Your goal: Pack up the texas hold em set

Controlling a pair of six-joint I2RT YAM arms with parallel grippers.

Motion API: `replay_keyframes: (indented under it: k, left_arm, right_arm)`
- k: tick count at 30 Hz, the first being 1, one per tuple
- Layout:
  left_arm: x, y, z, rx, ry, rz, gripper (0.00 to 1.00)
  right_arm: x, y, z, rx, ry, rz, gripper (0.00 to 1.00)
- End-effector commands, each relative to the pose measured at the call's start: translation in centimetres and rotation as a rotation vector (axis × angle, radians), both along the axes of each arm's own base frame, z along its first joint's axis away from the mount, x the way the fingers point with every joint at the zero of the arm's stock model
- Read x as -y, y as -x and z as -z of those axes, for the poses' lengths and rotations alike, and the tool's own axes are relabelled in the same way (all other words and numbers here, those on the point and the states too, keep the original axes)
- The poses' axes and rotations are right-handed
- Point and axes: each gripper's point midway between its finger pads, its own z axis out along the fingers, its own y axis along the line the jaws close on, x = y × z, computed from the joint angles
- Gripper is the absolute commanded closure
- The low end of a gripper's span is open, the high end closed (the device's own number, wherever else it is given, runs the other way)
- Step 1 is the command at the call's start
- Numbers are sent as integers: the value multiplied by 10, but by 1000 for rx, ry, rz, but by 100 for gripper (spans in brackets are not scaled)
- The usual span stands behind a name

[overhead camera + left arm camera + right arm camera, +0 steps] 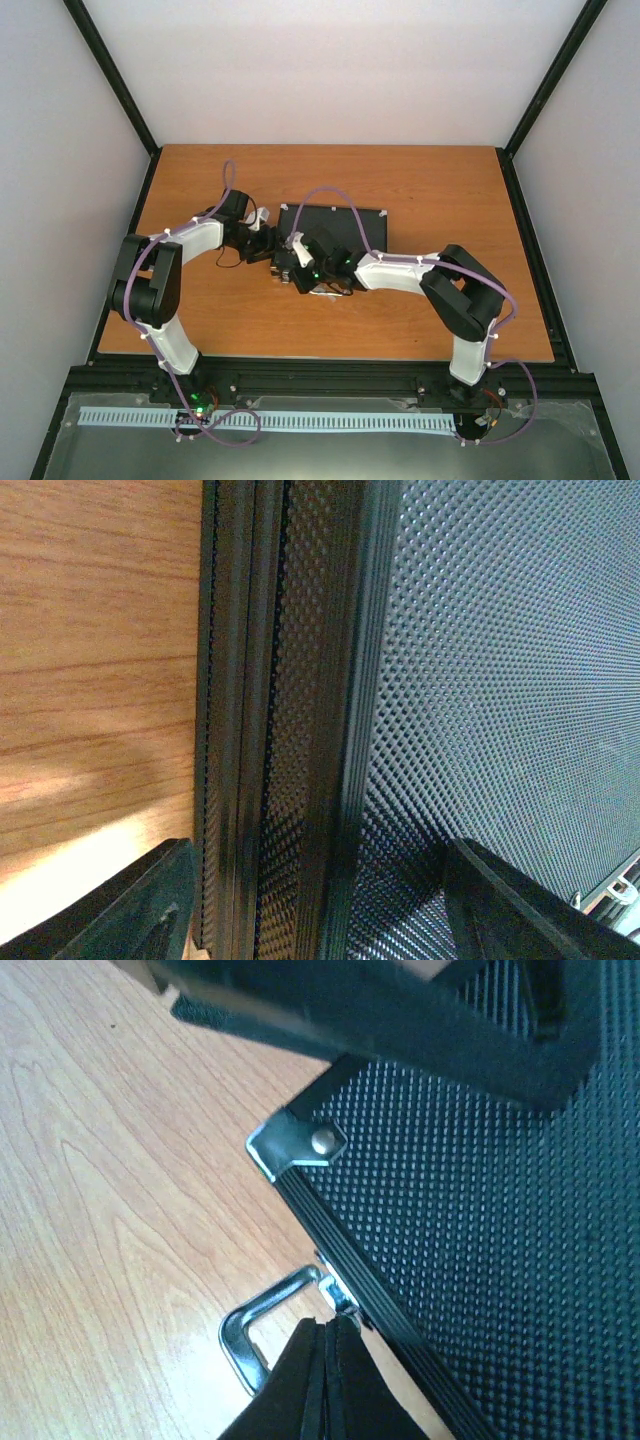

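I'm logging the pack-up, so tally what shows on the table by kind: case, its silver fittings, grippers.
Black case: 1
Silver handle: 1
Silver corner brackets: 3
Grippers: 2 (left gripper, right gripper)
Total: 7

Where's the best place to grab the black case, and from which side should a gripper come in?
Probably the silver handle on the near edge of the case. It lies flat against the table, its loop sticking out past that edge, so come in low from the near side and close across the bar. The broad flat top of the case offers nothing to pinch.
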Motion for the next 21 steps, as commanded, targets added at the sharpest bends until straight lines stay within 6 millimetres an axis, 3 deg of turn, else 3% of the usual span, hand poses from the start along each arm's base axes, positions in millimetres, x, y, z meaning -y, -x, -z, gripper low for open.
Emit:
replay_keyframes:
  k: [1,6,16,21]
  left_arm:
    - [-22,34,52,-163,-167,-6,30]
    - [-22,33,54,-169,-169,-5,30]
    - [-23,34,52,-174,-177,-4,30]
    - [-25,35,50,-172,-183,-2,30]
  right_arm:
    - [7,14,10,-43,2,-8,97]
    - [6,13,23,-53,18,-6,97]
    - [-3,-8,43,-20,71,45,97]
    - [9,-6,52,6,143,88,97]
